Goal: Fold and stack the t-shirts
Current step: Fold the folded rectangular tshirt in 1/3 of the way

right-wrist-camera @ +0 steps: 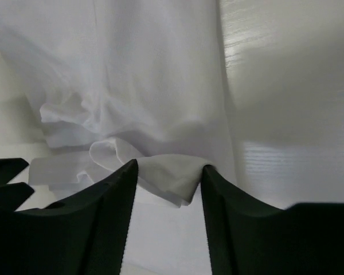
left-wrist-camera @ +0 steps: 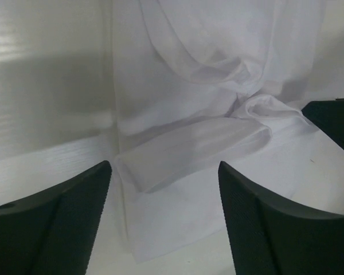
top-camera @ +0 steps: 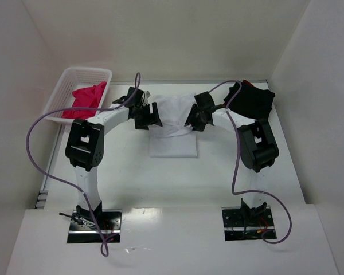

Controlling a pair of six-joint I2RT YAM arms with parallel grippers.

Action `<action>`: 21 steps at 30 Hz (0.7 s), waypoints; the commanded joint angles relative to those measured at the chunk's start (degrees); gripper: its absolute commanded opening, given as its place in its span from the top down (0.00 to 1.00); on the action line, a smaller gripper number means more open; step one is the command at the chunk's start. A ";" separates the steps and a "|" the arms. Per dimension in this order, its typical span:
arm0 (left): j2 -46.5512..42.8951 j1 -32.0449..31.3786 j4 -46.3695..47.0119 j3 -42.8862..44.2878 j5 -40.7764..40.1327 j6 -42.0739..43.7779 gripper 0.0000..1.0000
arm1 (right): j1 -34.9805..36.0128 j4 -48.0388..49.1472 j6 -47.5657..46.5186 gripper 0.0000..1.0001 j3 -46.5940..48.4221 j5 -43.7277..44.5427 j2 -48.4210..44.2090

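Our left claw (left-wrist-camera: 163, 169) stands wide and empty. Our right claw (right-wrist-camera: 169, 167) is parted too, with a loose fold of the white t-shirt (top-camera: 173, 123) between its jaws (not pinched, we judge). It lies half folded on the bench (top-camera: 172, 183); next we need grips on its bunched far end. A black t-shirt (top-camera: 252, 100) waits far right, a pink t-shirt (top-camera: 89, 96) in the basket (top-camera: 66, 80), pale walls (top-camera: 160, 40) around.

Bright, even light; soft shadows; wrist views hazy.

White mesh basket (top-camera: 60, 91) at the white table's (top-camera: 178, 183) far-left corner
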 commanded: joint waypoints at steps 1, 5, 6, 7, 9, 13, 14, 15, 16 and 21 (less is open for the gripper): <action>-2.12 2.75 4.76 2.85 1.47 1.13 0.07 | -1.29 4.48 -1.53 0.44 3.79 2.10 -2.94; -4.98 4.79 7.51 3.38 1.99 -0.02 0.04 | -3.32 6.18 -1.53 0.41 5.17 3.24 -7.10; -5.78 5.25 7.51 3.18 1.99 -0.02 0.03 | -3.32 6.18 -1.53 0.40 5.17 3.24 -8.38; -6.86 5.25 7.51 2.38 2.06 0.07 0.03 | -3.32 6.18 -1.61 0.40 4.99 3.31 -10.25; -12.64 5.25 7.51 -1.76 3.30 0.68 0.03 | -3.32 6.88 -2.14 0.40 1.51 3.08 -14.35; -21.31 4.42 9.35 -12.02 6.17 1.78 0.12 | -3.32 9.43 -2.14 0.52 -6.61 -0.39 -20.62; -23.72 3.72 9.35 -13.75 6.47 1.91 0.16 | -3.32 9.85 -2.14 0.58 -9.36 -1.29 -21.91; -25.11 2.35 9.35 -16.50 7.02 2.32 0.19 | -2.91 10.37 -2.14 0.59 -11.25 -1.91 -22.62; -26.55 1.33 9.35 -18.26 7.18 2.44 0.20 | -1.99 10.49 -2.14 0.59 -13.76 -2.43 -22.74; -26.69 -3.61 10.14 -24.51 7.44 2.44 0.22 | 1.24 11.80 -1.62 0.59 -20.85 -1.43 -24.59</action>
